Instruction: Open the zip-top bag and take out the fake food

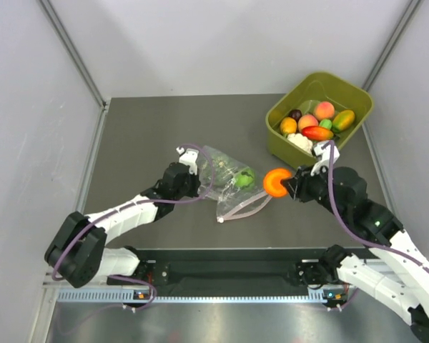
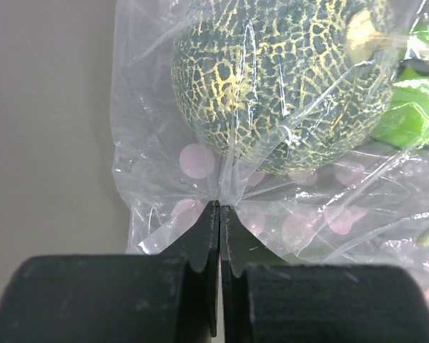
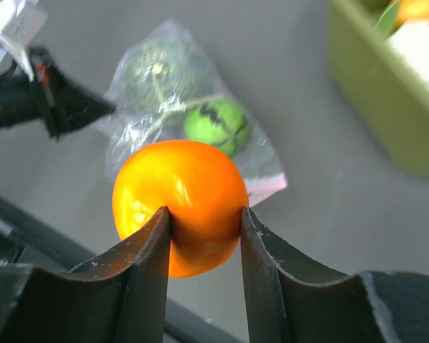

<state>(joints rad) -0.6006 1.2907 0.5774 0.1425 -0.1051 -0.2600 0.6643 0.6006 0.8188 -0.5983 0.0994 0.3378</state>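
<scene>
The clear zip-top bag (image 1: pixel 232 187) lies mid-table with its pink zip strip (image 1: pixel 247 211) toward the front. Inside it sit a dark netted melon (image 2: pixel 272 78) and a bright green fruit (image 1: pixel 245 176). My left gripper (image 1: pixel 194 170) is shut, pinching the bag's plastic at its left end (image 2: pixel 222 193). My right gripper (image 1: pixel 292 183) is shut on a glossy round orange fruit (image 3: pixel 180 204), held just right of the bag and above the table, outside the bag.
An olive-green tub (image 1: pixel 280 146) at the back right holds several toy fruits. Grey walls close in both sides. A black rail runs along the table's near edge (image 1: pixel 229 270).
</scene>
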